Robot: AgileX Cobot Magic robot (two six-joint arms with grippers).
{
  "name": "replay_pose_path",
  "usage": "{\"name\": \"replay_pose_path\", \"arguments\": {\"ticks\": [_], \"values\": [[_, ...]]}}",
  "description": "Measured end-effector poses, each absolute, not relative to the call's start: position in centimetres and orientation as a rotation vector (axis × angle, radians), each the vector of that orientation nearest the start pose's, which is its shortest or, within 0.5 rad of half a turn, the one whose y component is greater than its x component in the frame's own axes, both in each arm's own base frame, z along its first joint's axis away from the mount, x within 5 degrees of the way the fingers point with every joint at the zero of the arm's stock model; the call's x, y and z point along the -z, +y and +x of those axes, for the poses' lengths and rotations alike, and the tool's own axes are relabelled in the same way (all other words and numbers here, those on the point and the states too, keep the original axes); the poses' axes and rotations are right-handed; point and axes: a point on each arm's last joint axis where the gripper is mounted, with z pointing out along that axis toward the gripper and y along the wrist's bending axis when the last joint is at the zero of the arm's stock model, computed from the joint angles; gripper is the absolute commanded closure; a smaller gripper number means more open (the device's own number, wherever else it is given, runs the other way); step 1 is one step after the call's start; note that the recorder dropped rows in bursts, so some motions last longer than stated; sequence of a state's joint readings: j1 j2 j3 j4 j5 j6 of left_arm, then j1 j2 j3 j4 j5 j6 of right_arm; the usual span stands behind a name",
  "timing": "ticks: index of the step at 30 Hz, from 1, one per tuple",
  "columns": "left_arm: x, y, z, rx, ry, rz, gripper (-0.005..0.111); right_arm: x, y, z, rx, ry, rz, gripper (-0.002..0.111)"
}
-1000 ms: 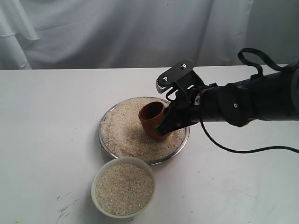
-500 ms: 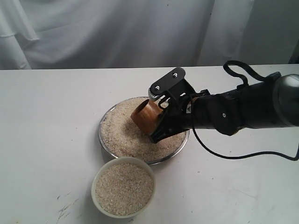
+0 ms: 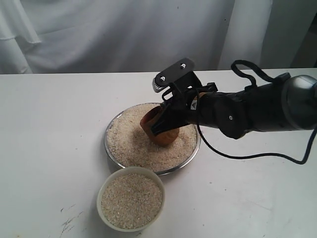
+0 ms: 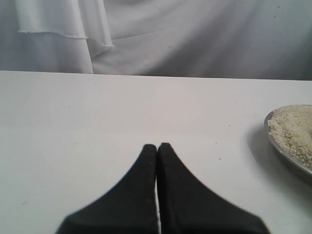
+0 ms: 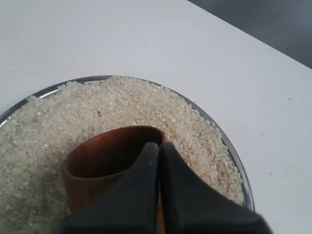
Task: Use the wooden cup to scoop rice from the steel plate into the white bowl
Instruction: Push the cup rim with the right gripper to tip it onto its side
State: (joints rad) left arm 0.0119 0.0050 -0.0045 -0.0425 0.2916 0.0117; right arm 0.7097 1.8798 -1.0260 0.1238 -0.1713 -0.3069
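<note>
The wooden cup [image 3: 159, 132] sits tilted in the rice [image 3: 128, 143] on the steel plate [image 3: 110, 154], its mouth facing left. My right gripper [image 3: 166, 124] is shut on the cup's wall at the right-hand side. In the right wrist view the black fingertips [image 5: 151, 151] pinch the rim of the cup [image 5: 95, 158]; its dark inside shows no grains, and rice [image 5: 97, 105] lies all around it. The white bowl [image 3: 102, 197], in front of the plate, holds rice. My left gripper [image 4: 157, 146] is shut and empty above bare table, beside the plate's edge [image 4: 287, 165].
A white table [image 3: 49, 124] carries both dishes, with a white curtain [image 3: 99, 34] behind it. A black cable [image 3: 247, 156] loops from the right arm onto the table to the right of the plate. Dark scuff marks [image 3: 69, 220] lie left of the bowl.
The right arm has shifted left and rolled. The cup was already tilted in the rice, and it is still tilted now.
</note>
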Motion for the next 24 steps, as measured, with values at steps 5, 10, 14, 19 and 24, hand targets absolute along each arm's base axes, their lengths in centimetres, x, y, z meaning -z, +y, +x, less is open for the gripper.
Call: {"name": "replay_pose_path", "arguments": {"ticks": [5,10,14,19,24], "values": [[-18.8,0.0,5.5,0.023,1.775,-0.028,0.107,-16.4,26.3,30.4,-0.279,1.988,-0.95,0.108],[-18.8,0.0,5.5,0.023,1.775,-0.028,0.107,-16.0,26.4,30.5,-0.279,1.997,-0.952,0.108],[-18.8,0.0,5.5,0.023,1.775,-0.028,0.107,-16.2,26.4,30.5,-0.28,2.001,-0.952,0.108],[-18.8,0.0,5.5,0.023,1.775,-0.028,0.107,-18.5,26.1,30.1,-0.279,1.958,-0.96,0.108],[-18.8,0.0,5.5,0.023,1.775,-0.028,0.107,-21.2,25.1,29.5,-0.234,1.909,-1.039,0.108]]}}
